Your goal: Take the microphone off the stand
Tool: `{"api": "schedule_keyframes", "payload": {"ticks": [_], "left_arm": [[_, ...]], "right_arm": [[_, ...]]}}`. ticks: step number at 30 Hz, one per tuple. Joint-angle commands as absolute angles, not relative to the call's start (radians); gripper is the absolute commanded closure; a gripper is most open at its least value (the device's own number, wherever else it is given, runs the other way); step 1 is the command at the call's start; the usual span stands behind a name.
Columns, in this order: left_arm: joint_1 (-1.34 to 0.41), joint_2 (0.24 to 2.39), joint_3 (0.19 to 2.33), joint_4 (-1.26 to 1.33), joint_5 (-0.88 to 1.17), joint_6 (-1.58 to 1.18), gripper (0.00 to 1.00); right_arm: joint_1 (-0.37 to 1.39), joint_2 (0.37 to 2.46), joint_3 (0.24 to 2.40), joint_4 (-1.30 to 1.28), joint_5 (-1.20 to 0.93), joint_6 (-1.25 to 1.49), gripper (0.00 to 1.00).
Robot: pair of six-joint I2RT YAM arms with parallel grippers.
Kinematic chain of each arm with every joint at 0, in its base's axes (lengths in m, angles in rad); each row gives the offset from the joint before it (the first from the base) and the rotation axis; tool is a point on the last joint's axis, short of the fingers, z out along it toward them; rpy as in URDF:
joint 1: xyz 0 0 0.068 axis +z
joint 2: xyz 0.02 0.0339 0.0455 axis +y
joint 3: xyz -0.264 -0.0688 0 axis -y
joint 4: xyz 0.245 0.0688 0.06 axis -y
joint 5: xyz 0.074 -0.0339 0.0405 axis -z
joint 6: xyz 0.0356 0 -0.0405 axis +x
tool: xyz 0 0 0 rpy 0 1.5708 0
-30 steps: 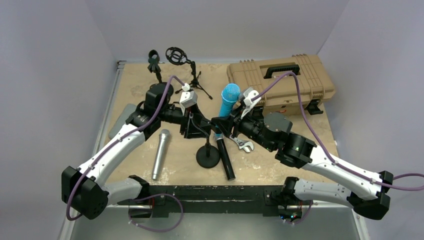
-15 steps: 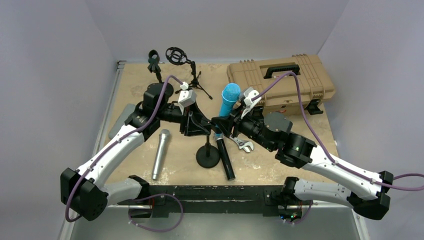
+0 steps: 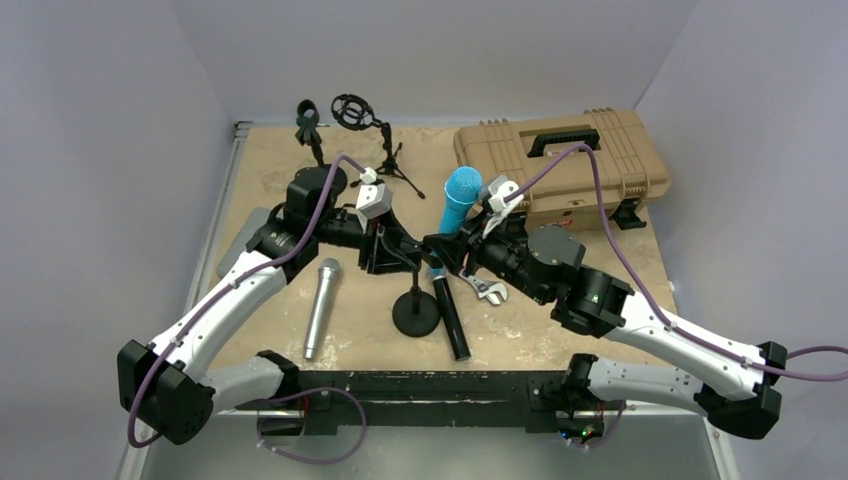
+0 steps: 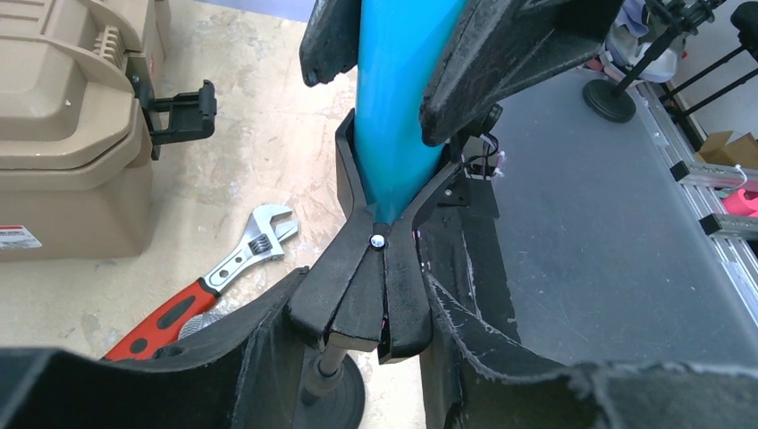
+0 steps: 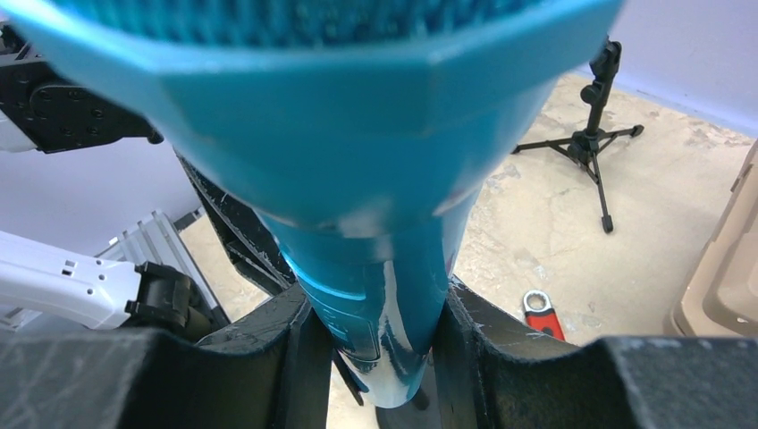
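Note:
A blue microphone (image 3: 458, 200) stands tilted in the black clip (image 4: 371, 286) of a stand with a round base (image 3: 415, 315), mid-table. My left gripper (image 3: 396, 256) is shut on the clip from the left; in the left wrist view (image 4: 371, 313) its fingers press both sides of the clip, just below the microphone's blue tail (image 4: 393, 107). My right gripper (image 3: 441, 248) is shut on the microphone's handle from the right; in the right wrist view (image 5: 375, 331) the handle (image 5: 375, 295) sits between both fingers. The tail is still seated in the clip.
A tan toolbox (image 3: 560, 165) sits at the back right. A silver microphone (image 3: 322, 305), a black microphone (image 3: 452, 320) and a red-handled wrench (image 3: 487, 288) lie near the stand base. Two small mic stands (image 3: 310, 125) (image 3: 365, 120) stand at the back. A grey pad (image 3: 240, 245) lies left.
Hardly anything: the left arm's elbow has drifted slightly left. Both grips and the microphone stay where they were.

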State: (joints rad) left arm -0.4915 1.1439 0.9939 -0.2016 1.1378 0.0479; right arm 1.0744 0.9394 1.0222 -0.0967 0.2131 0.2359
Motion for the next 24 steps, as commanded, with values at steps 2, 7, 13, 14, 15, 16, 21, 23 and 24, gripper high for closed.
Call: {"api": "schedule_keyframes", "payload": {"ticks": [2, 7, 13, 14, 15, 16, 21, 23, 24], "left_arm": [[-0.491, 1.117, 1.020, -0.217, 1.118, 0.106, 1.00], [-0.491, 1.122, 1.021, -0.170, 1.129, 0.040, 0.68], [-0.490, 1.088, 0.987, -0.084, 1.075, -0.025, 0.34], [-0.490, 1.087, 0.987, -0.078, 1.079, -0.027, 0.35], [-0.491, 1.091, 0.988, -0.073, 1.086, -0.029, 0.38], [-0.491, 1.096, 0.989, -0.075, 1.094, -0.029, 0.43], [-0.491, 1.121, 1.025, -0.165, 1.107, 0.026, 0.71], [-0.491, 1.120, 1.028, -0.174, 1.106, 0.041, 0.70], [-0.491, 1.120, 1.028, -0.174, 1.106, 0.041, 0.68]], "right_arm": [[1.078, 0.881, 1.035, -0.061, 0.261, 0.273, 1.00], [1.078, 0.887, 1.034, -0.072, 0.260, 0.273, 1.00], [1.078, 0.887, 1.032, -0.078, 0.253, 0.278, 1.00], [1.078, 0.885, 1.034, -0.078, 0.253, 0.278, 1.00], [1.078, 0.882, 1.035, -0.081, 0.254, 0.278, 1.00], [1.078, 0.880, 1.036, -0.084, 0.255, 0.279, 1.00], [1.077, 0.851, 1.047, -0.122, 0.286, 0.280, 1.00], [1.078, 0.831, 1.055, -0.165, 0.316, 0.284, 1.00], [1.078, 0.817, 1.059, -0.184, 0.331, 0.288, 1.00]]}}
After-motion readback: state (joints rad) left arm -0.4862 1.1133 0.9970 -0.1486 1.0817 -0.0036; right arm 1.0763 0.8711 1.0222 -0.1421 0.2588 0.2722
